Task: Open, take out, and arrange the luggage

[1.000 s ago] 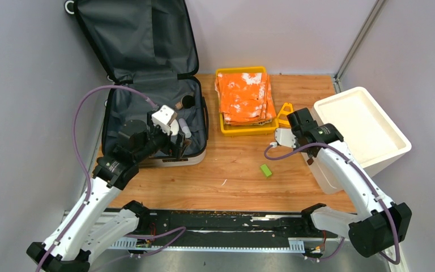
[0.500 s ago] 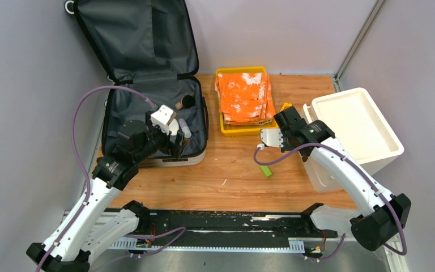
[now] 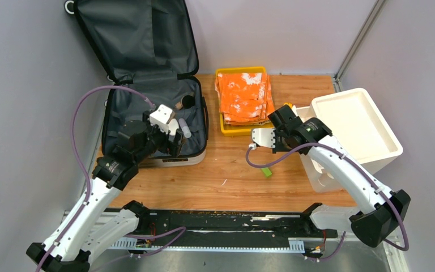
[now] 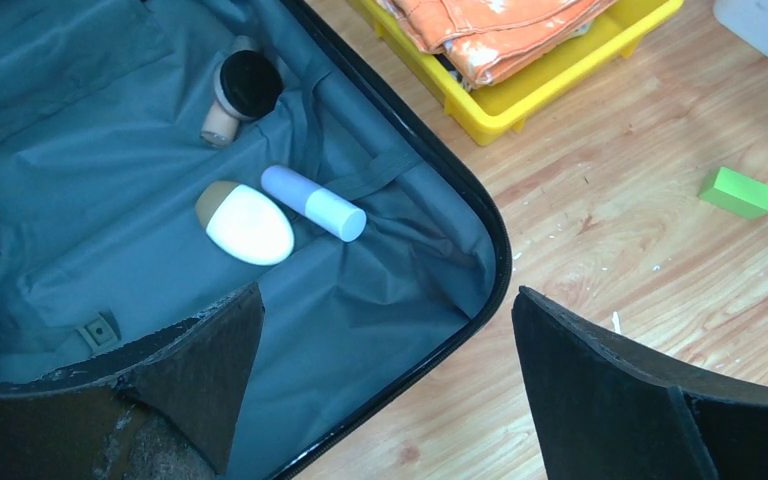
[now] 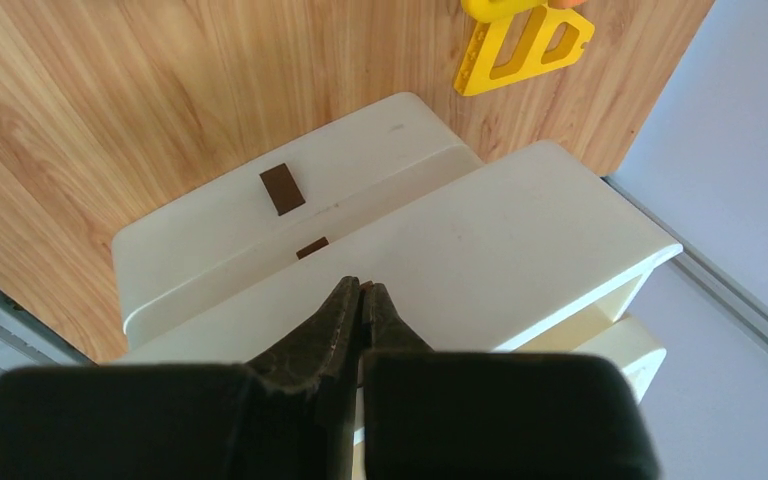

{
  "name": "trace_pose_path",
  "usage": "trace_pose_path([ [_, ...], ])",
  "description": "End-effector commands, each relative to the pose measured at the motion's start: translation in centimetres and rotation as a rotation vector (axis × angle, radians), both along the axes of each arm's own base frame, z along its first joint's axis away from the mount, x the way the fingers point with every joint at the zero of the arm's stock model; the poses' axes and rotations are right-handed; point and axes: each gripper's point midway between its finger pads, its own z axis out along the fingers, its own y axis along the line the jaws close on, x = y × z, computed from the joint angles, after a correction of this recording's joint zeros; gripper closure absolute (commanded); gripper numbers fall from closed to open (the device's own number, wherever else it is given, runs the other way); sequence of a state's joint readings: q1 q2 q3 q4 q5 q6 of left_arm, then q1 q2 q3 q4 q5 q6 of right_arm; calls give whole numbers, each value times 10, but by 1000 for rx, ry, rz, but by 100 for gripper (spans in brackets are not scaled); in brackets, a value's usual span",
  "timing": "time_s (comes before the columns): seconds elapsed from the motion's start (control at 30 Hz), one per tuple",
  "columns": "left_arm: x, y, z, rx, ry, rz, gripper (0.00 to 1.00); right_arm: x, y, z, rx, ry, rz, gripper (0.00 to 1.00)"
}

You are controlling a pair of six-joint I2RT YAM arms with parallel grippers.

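Luggage (image 3: 147, 85): hard-shell suitcase, open at the far left of the table. Its lid stands up against the back wall and its base lies flat. The lining is dark grey fabric, creased, with a black rim.

Contents in the base, near the right edge:
- A smooth white egg-shaped item (image 4: 248, 224).
- A pale lilac cylinder (image 4: 312, 202) just beside it.
- A tan bottle with a round black cap (image 4: 238, 92) further back.

Left gripper (image 4: 385, 300): jaws spread wide, empty, hanging over the base's near right corner.

Right gripper (image 5: 361, 292): fingers pressed together, tips at the edge of the white plastic box (image 3: 362, 124). Whether anything is pinched cannot be told. The box is matt with rounded corners.

Yellow plastic tray (image 3: 225, 128): rectangular, holding folded orange cloth (image 3: 243, 96) mottled with white.

Small items: a green block (image 3: 267, 171) lies on bare wood, and a yellow triangular piece (image 5: 520, 45) sits between tray and box.

Table (image 3: 232, 187): warm wood grain with light scuffs.

Room: plain pale lilac-grey walls (image 3: 260, 28) enclose the table on three sides.
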State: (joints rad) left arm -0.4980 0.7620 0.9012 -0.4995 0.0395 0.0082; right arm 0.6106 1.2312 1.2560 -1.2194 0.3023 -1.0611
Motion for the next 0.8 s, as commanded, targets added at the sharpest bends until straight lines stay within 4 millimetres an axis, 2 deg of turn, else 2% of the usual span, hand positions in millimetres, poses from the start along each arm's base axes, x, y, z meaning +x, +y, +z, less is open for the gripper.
trace_pose_path([
  [0.0,4,4,1,27,-15,22,0,-4,22,13,132,-17,37,100],
  [0.1,8,9,-3,44,-7,53,0,-6,27,14,163,-18,44,100],
  [0.23,15,17,-11,75,17,111,0,-3,38,25,242,-75,54,98],
  [0.37,24,25,-20,115,45,176,0,8,50,35,321,-154,9,69],
  [0.43,31,31,-25,138,65,216,0,7,60,41,388,-156,-20,48],
  [0.5,41,37,-31,107,116,273,1,3,73,47,467,-135,-5,39],
  [0.6,60,46,-35,-39,203,414,4,4,91,69,598,-174,13,35],
  [0.7,78,40,-37,-129,230,473,8,7,112,104,782,-242,30,34],
  [0.77,92,35,-53,-149,291,523,11,9,126,128,933,-287,3,32],
])
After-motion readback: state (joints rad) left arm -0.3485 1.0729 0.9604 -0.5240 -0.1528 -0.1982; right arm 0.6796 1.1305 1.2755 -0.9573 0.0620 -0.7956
